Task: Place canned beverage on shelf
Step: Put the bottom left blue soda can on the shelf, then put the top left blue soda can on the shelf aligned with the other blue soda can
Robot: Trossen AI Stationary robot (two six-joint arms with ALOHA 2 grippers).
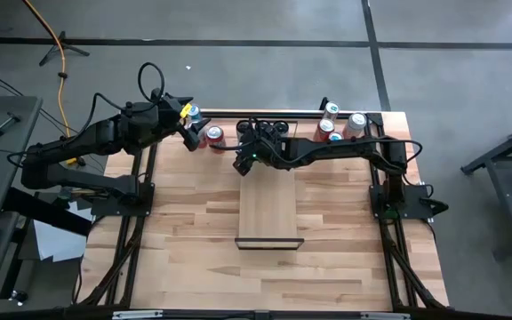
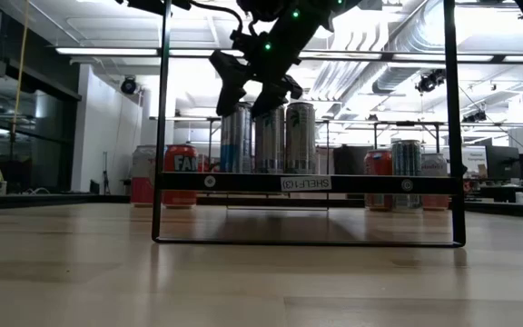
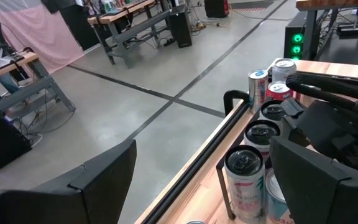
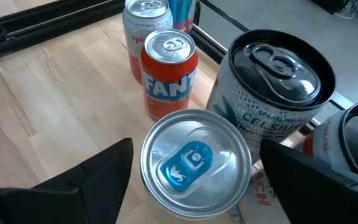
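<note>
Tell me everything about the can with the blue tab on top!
The silver can with the blue tab stands upright on the shelf, at its far end, with a shiny round lid. The right gripper is open, one finger on each side. A Celsius can stands close beside it, and an orange Fanta can stands beyond on the table.

The shelf (image 1: 269, 213) carries four tall cans (image 2: 269, 138) by the right gripper (image 2: 254, 94); more cans stand on the table (image 1: 194, 222) either side
</note>
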